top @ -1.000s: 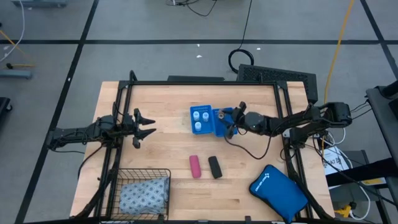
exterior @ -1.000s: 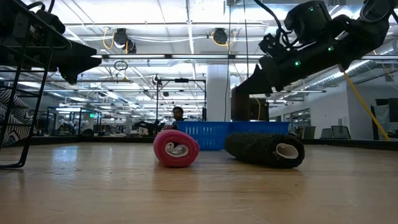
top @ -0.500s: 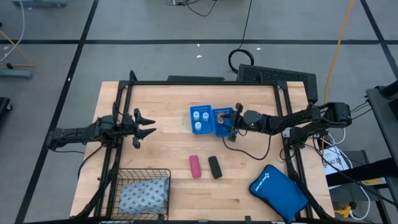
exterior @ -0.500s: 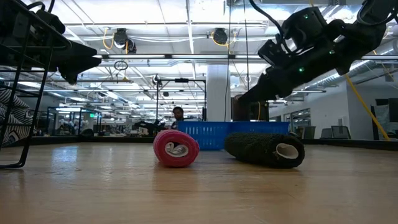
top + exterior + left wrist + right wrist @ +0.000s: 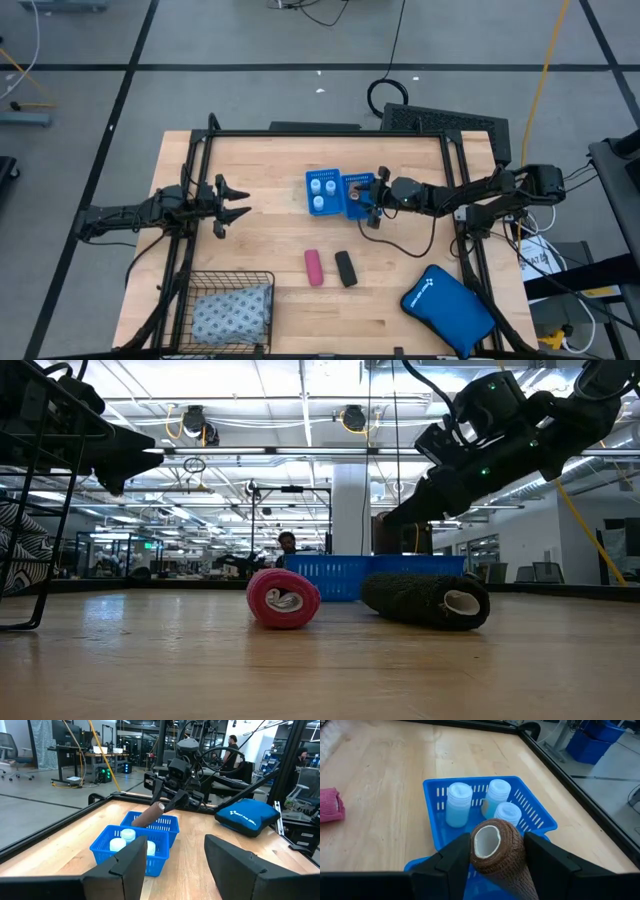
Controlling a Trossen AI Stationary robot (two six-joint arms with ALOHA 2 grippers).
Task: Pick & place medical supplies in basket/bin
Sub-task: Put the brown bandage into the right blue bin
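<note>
My right gripper [image 5: 368,200] hangs over the blue plastic tray [image 5: 352,209], above the compartment nearer the right edge, shut on the brown roll [image 5: 495,847]. Three white vials [image 5: 498,792] stand in the tray's other compartment. The pink roll [image 5: 313,267] and the black roll [image 5: 345,268] lie on their sides on the table nearer the front. The grey-blue dotted pack [image 5: 232,312] lies inside the black wire basket [image 5: 187,300] at the near left corner. My left gripper [image 5: 232,203] waits open, left of the tray. My right gripper pinches the brown roll between its two fingers [image 5: 454,862], one on each side wall [image 5: 516,854]. The roll lies along the fingers with its hollow end [image 5: 486,840] facing back up. It is lifted clear and slants down toward the tray's empty compartment [image 5: 162,824].
The large blue zip pouch [image 5: 448,308] lies at the near right corner. A black frame [image 5: 330,133] runs along the table's far edge and sides. Bare wood lies between the left gripper and the tray. A person [image 5: 286,544] shows far off in the room.
My right gripper, with the brown roll in it, has dipped slightly toward the tray's compartment and has then kept still. The other things lie where they were.
</note>
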